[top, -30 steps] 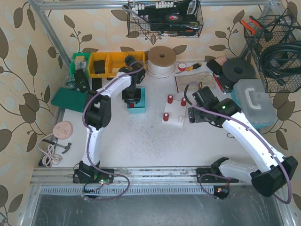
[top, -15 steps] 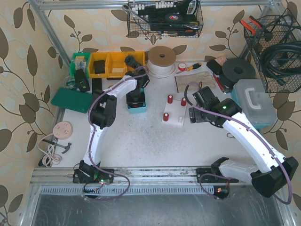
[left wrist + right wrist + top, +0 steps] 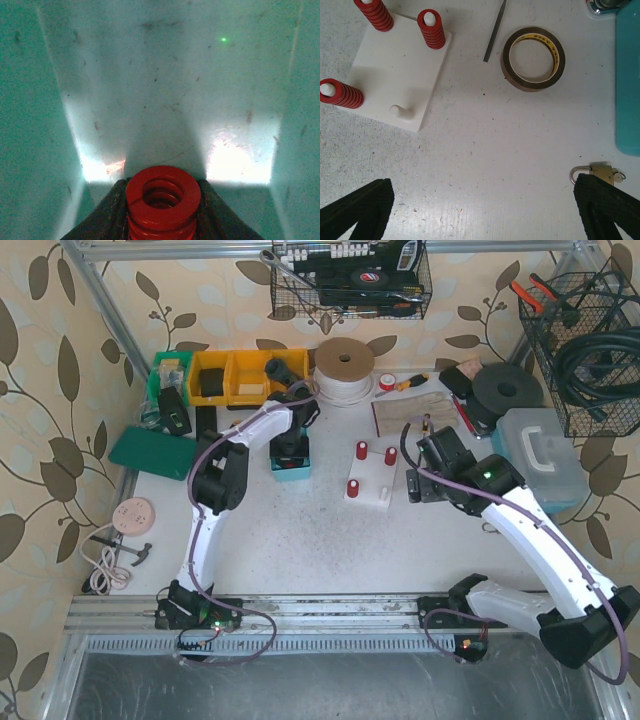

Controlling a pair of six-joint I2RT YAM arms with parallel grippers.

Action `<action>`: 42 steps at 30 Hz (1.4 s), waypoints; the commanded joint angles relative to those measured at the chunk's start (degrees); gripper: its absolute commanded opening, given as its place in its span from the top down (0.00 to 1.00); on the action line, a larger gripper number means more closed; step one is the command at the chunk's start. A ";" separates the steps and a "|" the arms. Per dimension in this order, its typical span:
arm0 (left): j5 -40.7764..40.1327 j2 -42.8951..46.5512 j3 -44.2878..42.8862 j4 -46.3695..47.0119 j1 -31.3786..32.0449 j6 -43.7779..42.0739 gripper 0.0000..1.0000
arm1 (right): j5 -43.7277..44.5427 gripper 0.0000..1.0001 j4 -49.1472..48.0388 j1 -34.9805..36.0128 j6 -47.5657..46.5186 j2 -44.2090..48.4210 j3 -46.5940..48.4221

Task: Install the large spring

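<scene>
Large red spring (image 3: 162, 192) sits clamped between the left fingers (image 3: 111, 212), which close on its sides low inside the teal bin (image 3: 150, 75). In the top view that bin stands at about 9 o'clock from the white peg base (image 3: 372, 495).

The grip looks to be on the coils alone, near the fingertips. If so, the spring could squirm, tilt or pop free on the lift, and a tilted spring would likely clip the bin wall on the way out.

At the base, the bare peg (image 3: 396, 110) stands at the 6 o'clock corner in the right wrist view, with three red springs (image 3: 431, 29) already seated on the other pegs. Coming down off-centre would probably jam the coil on the peg tip. The fingers could also knock a neighbouring spring.

The right fingers (image 3: 360, 207) are spread wide and hang above the table (image 3: 510, 150), apart from the base at their 11 o'clock. Nothing pins the base, so a sideways push during seating may slide it.
</scene>
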State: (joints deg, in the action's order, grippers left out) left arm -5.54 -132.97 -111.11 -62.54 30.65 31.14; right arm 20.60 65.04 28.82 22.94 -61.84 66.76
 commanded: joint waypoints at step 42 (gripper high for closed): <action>18.72 64.86 64.01 68.64 19.79 -46.37 1.00 | -24.93 0.26 -8.22 0.07 -0.34 7.49 2.93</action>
State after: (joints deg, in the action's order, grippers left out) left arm 10.50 -72.97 -49.34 -1.54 48.45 -6.39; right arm 4.38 59.72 28.82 24.25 -54.46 67.64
